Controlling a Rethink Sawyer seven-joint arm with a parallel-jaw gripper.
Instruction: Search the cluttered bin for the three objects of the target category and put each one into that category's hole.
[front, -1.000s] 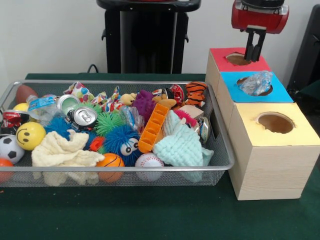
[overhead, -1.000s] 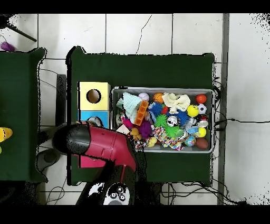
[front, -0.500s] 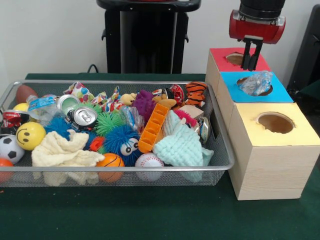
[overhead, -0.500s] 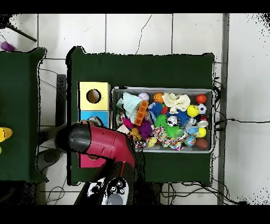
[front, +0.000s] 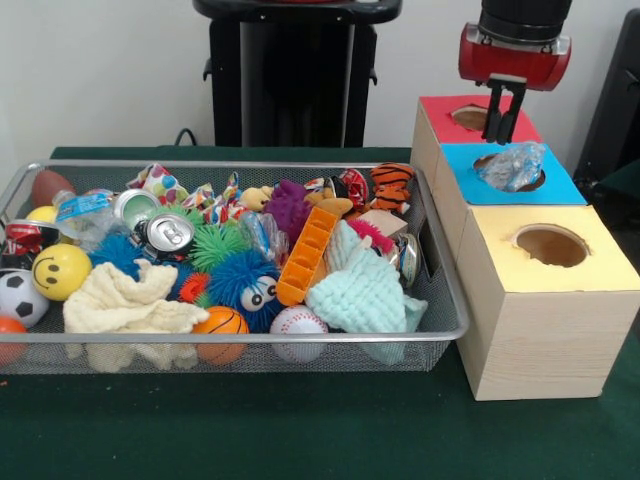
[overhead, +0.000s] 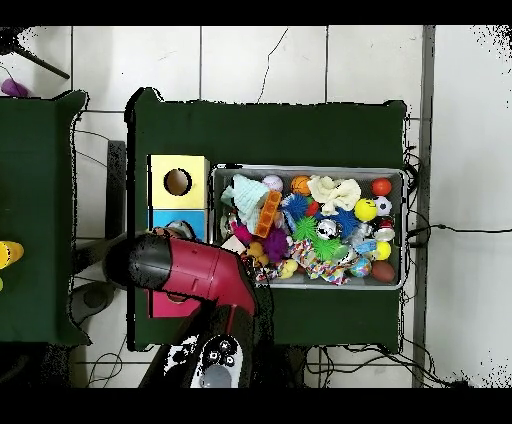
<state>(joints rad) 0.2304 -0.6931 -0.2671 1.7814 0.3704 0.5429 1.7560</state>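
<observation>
Crumpled plastic bottle (front: 513, 165) sits wedged in the blue box's hole (front: 512, 172), just below and in front of the claw (front: 501, 128). Claw empty, fingers narrow, hanging over the blue box. Wire bin (front: 240, 335) well left; green desk (front: 300, 430) open in front.
</observation>
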